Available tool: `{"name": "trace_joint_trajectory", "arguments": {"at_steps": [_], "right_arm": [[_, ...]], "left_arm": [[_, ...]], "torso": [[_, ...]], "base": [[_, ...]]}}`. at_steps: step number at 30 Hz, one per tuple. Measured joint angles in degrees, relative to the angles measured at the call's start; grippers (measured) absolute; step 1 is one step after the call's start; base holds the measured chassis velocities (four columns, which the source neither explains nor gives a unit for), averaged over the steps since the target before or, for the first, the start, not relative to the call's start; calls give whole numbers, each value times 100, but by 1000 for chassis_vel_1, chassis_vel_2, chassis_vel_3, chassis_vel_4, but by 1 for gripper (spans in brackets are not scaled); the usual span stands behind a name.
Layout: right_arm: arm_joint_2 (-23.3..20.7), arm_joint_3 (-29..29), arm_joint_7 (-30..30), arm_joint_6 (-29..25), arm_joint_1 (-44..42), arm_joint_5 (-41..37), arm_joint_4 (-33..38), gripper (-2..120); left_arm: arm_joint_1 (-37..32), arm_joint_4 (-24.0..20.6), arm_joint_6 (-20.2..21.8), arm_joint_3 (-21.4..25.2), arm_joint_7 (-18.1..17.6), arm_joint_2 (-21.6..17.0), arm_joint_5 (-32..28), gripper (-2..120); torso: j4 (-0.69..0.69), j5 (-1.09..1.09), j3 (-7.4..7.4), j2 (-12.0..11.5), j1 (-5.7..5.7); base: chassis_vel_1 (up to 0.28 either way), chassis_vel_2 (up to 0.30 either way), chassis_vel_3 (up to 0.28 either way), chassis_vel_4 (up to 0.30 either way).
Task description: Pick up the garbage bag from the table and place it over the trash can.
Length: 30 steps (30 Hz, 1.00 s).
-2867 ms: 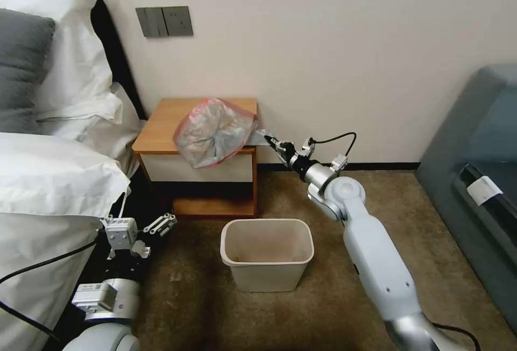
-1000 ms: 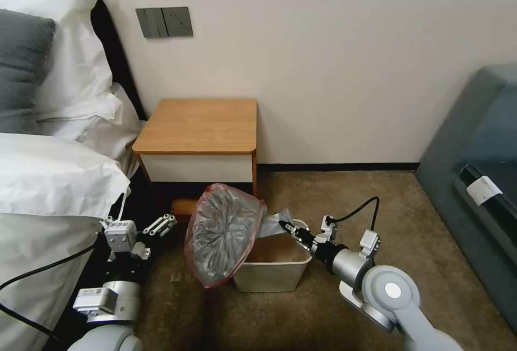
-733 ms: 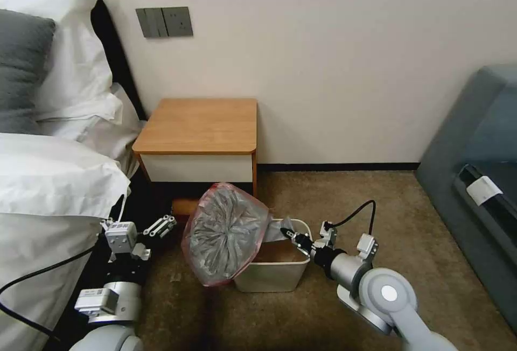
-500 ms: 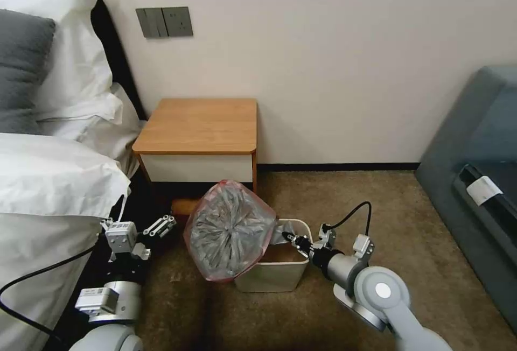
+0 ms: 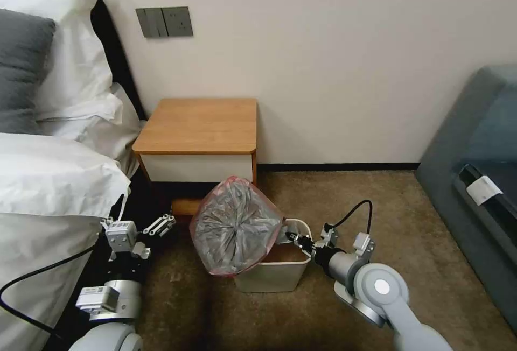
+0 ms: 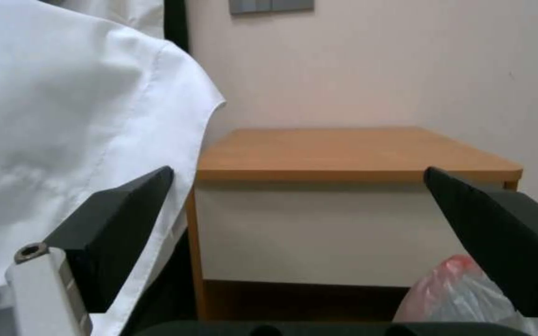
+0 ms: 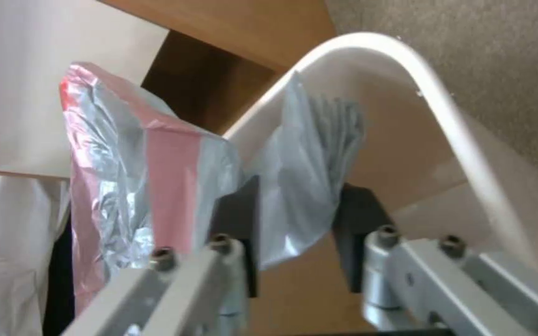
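Brown carpet (image 5: pixel 431 232) lies open to the right of the trash can (image 5: pixel 274 275), out to a grey sofa (image 5: pixel 474 178) along the right edge; to the left, a narrower strip of floor runs between the trash can and the white bed linen (image 5: pixel 48 178). Just behind the trash can stands the nightstand (image 5: pixel 199 125), its orange-brown top bare, its white drawer front facing the robot, its back against the wall.

Crinkled and translucent grey, the garbage bag (image 5: pixel 234 227) is rimmed with a pink-red edge. It hangs in the air over the left and rear part of the trash can, billowed into a rounded shape whose lower edge dips past the can's left rim. From the right wrist view a bunched grey fold of the garbage bag (image 7: pixel 300 186) sits just above the can's rolled rim (image 7: pixel 443 121).

Reaching in low from the right, the right gripper (image 5: pixel 293 239) has its forearm stretched toward the can's right rim, and its dark fingers (image 7: pixel 238 219) are opening around that fold. Down beside the bed linen, the left gripper (image 5: pixel 161 224) is parked, its black fingers (image 6: pixel 113 228) spread wide apart and pointing toward the nightstand (image 6: pixel 350 154).
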<state>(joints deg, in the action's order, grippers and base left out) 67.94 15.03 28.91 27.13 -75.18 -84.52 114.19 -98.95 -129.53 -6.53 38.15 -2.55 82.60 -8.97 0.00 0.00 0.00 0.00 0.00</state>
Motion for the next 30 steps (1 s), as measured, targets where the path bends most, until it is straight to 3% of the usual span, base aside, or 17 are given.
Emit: {"name": "trace_joint_trajectory", "arguments": {"at_steps": [18, 21, 30], "right_arm": [[-5, 270, 428, 9, -207, -306, 716, 93], [4, 370, 576, 9, -225, -422, 898, 100], [-30, 615, 813, 1, -325, -590, 1627, 100]], "left_arm": [[-60, -19, -96, 23, 0, 44, 0, 100], [-61, -19, -97, 23, 0, 43, 0, 100], [-55, -22, -97, 18, 7, 3, -8, 100]], "torso": [[0, 0, 0, 0, 0], [0, 0, 0, 0, 0], [0, 0, 0, 0, 0]], "base": [[0, 0, 0, 0], [0, 0, 0, 0], [0, 0, 0, 0]]}}
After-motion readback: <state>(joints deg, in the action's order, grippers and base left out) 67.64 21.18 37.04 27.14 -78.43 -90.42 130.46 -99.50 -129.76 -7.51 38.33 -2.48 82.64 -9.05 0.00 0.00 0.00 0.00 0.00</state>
